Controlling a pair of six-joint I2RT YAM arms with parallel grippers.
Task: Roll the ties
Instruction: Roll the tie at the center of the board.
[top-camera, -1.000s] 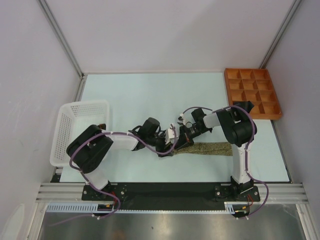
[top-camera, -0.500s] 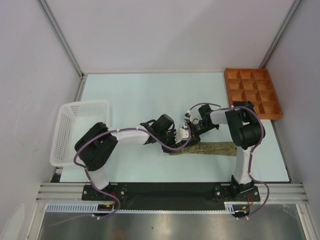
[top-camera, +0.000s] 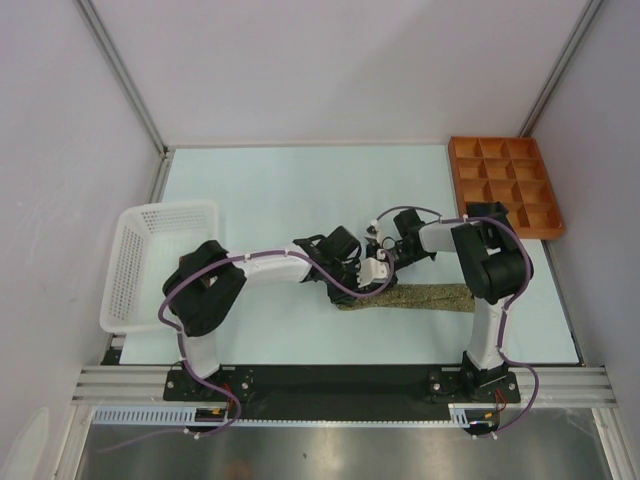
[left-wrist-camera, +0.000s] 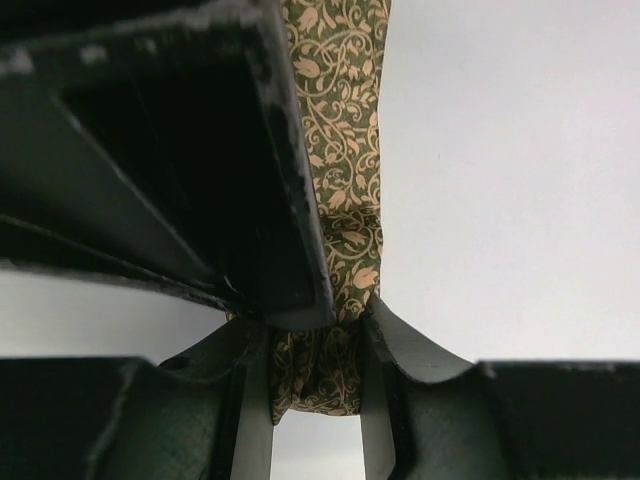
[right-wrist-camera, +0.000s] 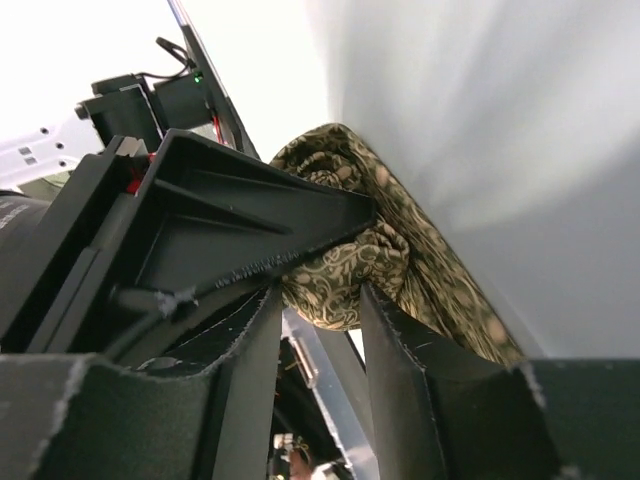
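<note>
The tie (left-wrist-camera: 345, 200) between the fingers (left-wrist-camera: 245, 420) of the left gripper (left-wrist-camera: 315, 400) is finely woven cloth with a faint sheen, soft and creased. The fingers are matt black plastic, rough and ragged along their edges. The table (left-wrist-camera: 520, 180) beyond the gripper is smooth and matt.

Top view: tie (top-camera: 420, 297) roll hidden under left gripper (top-camera: 366, 283) and right gripper (top-camera: 383, 262); left wrist: tie's length cut off at top edge
</note>
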